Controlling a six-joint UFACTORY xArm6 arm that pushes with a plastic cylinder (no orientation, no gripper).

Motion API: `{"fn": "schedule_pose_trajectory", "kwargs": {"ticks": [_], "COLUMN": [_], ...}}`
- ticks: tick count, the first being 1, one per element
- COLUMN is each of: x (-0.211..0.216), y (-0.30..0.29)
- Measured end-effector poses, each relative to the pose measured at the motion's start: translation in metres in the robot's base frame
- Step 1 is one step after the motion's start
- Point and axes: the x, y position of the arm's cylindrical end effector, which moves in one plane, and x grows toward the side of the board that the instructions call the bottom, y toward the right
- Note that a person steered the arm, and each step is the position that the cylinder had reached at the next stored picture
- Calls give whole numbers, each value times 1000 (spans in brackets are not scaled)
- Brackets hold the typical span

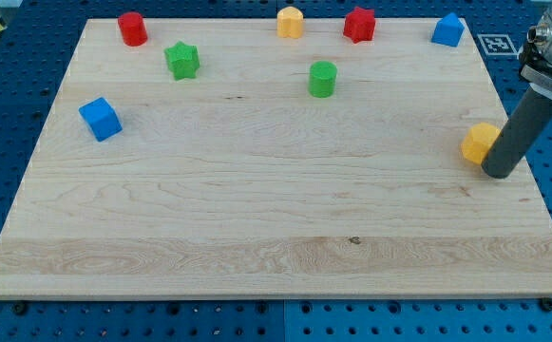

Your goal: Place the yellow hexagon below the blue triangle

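My tip [500, 174] sits at the board's 3 o'clock edge, touching the right side of the yellow hexagon. There is no pincer on this arm, only the rod, so nothing is clamped. A yellow heart [290, 21] stands at 12 o'clock, well apart from my tip, and the blue triangle [447, 29] sits near 1 o'clock. Between them is a red star [359, 24]. A green cylinder [322, 79] lies just below 12, a green star [182, 60] and red cylinder [132, 28] toward 11, and a blue cube [100, 119] near 10 on the wooden board [256, 218].
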Motion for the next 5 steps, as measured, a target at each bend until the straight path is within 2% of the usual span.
{"fn": "schedule_pose_trajectory", "kwargs": {"ticks": [3,5], "x": [-5,-26], "y": [-15,-16]}}
